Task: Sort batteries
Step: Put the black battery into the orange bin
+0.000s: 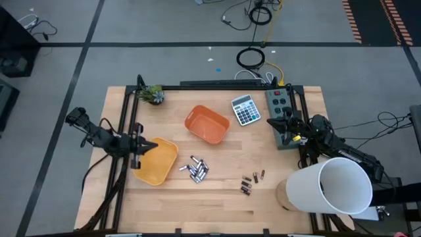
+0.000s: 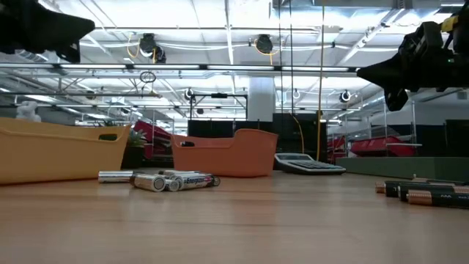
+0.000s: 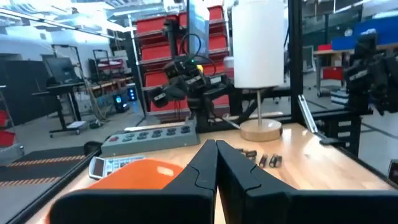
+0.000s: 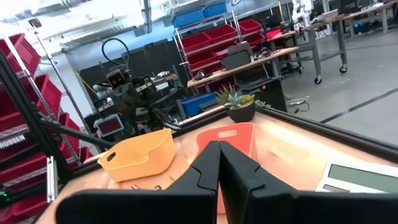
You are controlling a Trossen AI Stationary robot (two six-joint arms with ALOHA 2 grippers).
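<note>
Several silvery-grey batteries (image 1: pixel 197 169) (image 2: pixel 168 180) lie in a loose heap on the table's middle, on their sides. A few thinner dark batteries (image 1: pixel 251 181) (image 2: pixel 425 193) (image 3: pixel 264 158) lie to their right. My left gripper (image 1: pixel 137 150) (image 3: pixel 216 146) hangs shut above the left rim of the yellow bin (image 1: pixel 156 161) (image 4: pixel 140 155), holding nothing. My right gripper (image 1: pixel 284 125) (image 4: pixel 219 148) is shut and empty too, raised near the table's right side by the power strip (image 1: pixel 279 106). Both stand well clear of the batteries.
An orange bin (image 1: pixel 207 124) (image 2: pixel 227 154) sits at the far middle, with a calculator (image 1: pixel 245 109) to its right. A small plant (image 1: pixel 152 94) is at the far left corner. A tall white lamp (image 1: pixel 329 184) (image 3: pixel 256 43) stands at the near right.
</note>
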